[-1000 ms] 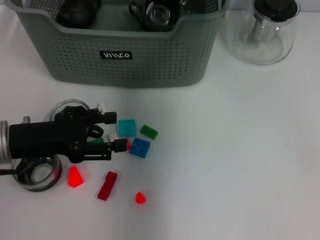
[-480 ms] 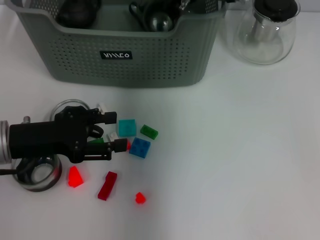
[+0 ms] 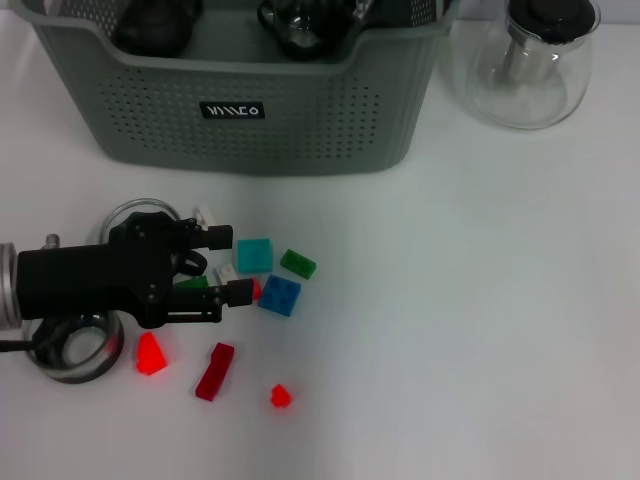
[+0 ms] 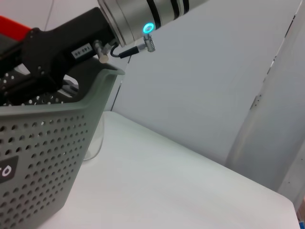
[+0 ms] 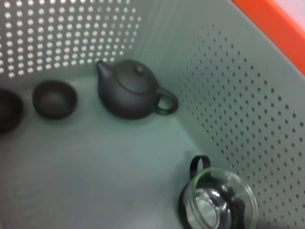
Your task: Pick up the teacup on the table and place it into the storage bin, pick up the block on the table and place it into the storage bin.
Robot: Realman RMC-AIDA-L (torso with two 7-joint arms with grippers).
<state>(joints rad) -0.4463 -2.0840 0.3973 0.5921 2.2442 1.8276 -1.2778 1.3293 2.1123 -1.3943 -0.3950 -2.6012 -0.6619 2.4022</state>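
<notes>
While our left claw [image 3: 228, 264] sits low over the scatter of bricks with its two fingers apart, one fingertip [image 3: 220, 235] near the teal block [image 3: 254, 255] and the other beside a small red piece [image 3: 256, 289] next to the blue block [image 3: 280, 295], we judge the step in hand to be our right claw setting a glass pot down in the bin, and the left grips nothing yet. Between the fingers lie a white piece [image 3: 226, 272] and a dark green piece [image 3: 191, 282], so to do the block pick well afterwards we should settle on one brick, centre it in the gap, and close only when its neighbours are outside the fingers; otherwise two may come up together or one may be flicked aside. A green block [image 3: 298, 263] and three loose red pieces [image 3: 214, 371] lie further out on the white worktop [image 3: 480, 330], with glass cups [image 3: 85, 345] under the arm. The storage bin [image 3: 240, 95] stands well behind, so the lift must clear its rim. Our right claw is not visible; its wrist view looks down into the bin at a dark teapot [image 5: 131, 93], small dark teacups [image 5: 55, 98] and a glass pot [image 5: 217, 200], and we cannot tell its fingers' state. A glass jug [image 3: 525, 60] stands beside the bin.
</notes>
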